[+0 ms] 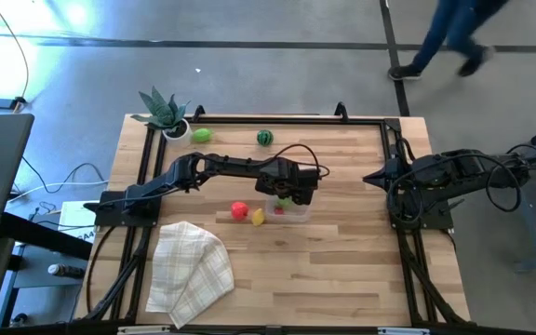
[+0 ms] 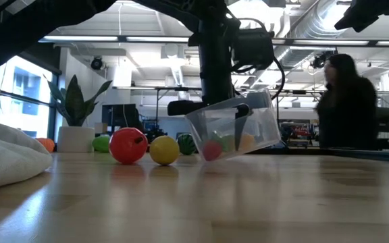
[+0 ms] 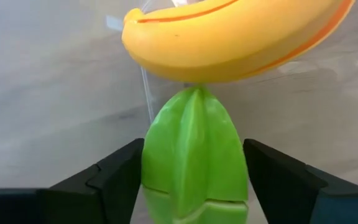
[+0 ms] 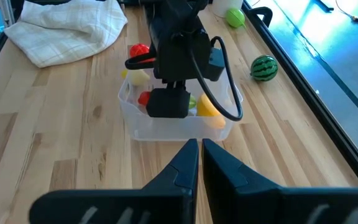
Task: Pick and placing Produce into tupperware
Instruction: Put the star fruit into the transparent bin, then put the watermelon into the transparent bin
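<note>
A: Nearest, low in the frame of the right wrist view, what is the right gripper (image 4: pixel 199 155) doing?

B: Waiting, fingers pressed together on nothing, at the right edge of the table (image 1: pixel 342 279) in the high view.

A: And mid-frame?

B: The left gripper (image 3: pixel 191 180) reaches down into the tupperware (image 4: pixel 166 127), its fingers (image 3: pixel 114 177) standing apart either side of a light green fruit (image 3: pixel 194 155). A gap shows on the right finger's side; on the other I can't tell whether it touches. My guess is it is letting the piece go.

A: Why is the tub tipped?

B: In the low view the tupperware (image 2: pixel 238 128) leans, one edge off the wood (probably nudged by the arm inside it).

A: How does the produce look?

B: The green piece is ribbed, glossy, with a seam near its base; a yellow fruit (image 3: pixel 229 37) touches its tip. A red one (image 4: pixel 144 98) lies in the tub too.

A: Further back?

B: A red ball (image 1: pixel 239 210) and a yellow ball (image 1: pixel 258 217) sit just left of the tub; a watermelon (image 1: pixel 264 138) and a green fruit (image 1: pixel 202 136) lie in the upper middle.
</note>
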You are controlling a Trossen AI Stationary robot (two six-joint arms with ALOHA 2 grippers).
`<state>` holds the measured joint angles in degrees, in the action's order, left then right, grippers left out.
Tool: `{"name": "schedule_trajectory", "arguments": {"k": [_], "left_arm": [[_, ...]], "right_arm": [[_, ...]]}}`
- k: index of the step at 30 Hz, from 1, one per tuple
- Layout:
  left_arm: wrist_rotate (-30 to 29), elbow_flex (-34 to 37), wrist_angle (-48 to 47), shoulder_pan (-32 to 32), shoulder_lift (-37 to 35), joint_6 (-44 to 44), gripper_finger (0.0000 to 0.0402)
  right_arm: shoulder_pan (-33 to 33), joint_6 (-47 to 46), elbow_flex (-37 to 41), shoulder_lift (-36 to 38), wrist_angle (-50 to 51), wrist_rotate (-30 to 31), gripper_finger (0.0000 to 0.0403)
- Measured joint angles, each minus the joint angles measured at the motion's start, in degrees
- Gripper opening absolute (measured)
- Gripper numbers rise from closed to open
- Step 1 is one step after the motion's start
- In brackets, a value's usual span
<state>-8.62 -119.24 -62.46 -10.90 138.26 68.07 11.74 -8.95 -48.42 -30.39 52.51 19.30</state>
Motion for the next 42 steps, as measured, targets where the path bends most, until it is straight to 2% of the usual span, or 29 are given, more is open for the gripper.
{"name": "schedule_trajectory", "arguments": {"k": [12, 21, 32, 36, 42], "left_arm": [[-0.02, -0.07, -0.65, 0.00, -0.11, -0.82, 0.0266], [-4.58, -6.38, -5.61, 0.01, -0.17, -0.31, 0.0266], [-4.64, -6.72, -6.20, 0.02, -0.24, -0.47, 0.0266], [-4.69, -9.93, -9.46, 0.02, -0.22, -3.41, 0.0266], [-9.14, -15.84, -14.50, 0.02, -0.59, -9.49, 0.0266]], "right_arm": [[0.00, 0.00, 0.00, -0.01, 0.00, 0.00, 0.0011], [0.00, 0.00, 0.00, 0.00, 0.00, 0.00, 0.0011], [0.00, 0.00, 0.00, -0.01, 0.00, 0.00, 0.0011], [-0.02, 0.00, 0.00, 0.00, 0.00, -0.01, 0.0011], [-0.01, 0.00, 0.00, 0.00, 0.00, 0.01, 0.0011]]}}
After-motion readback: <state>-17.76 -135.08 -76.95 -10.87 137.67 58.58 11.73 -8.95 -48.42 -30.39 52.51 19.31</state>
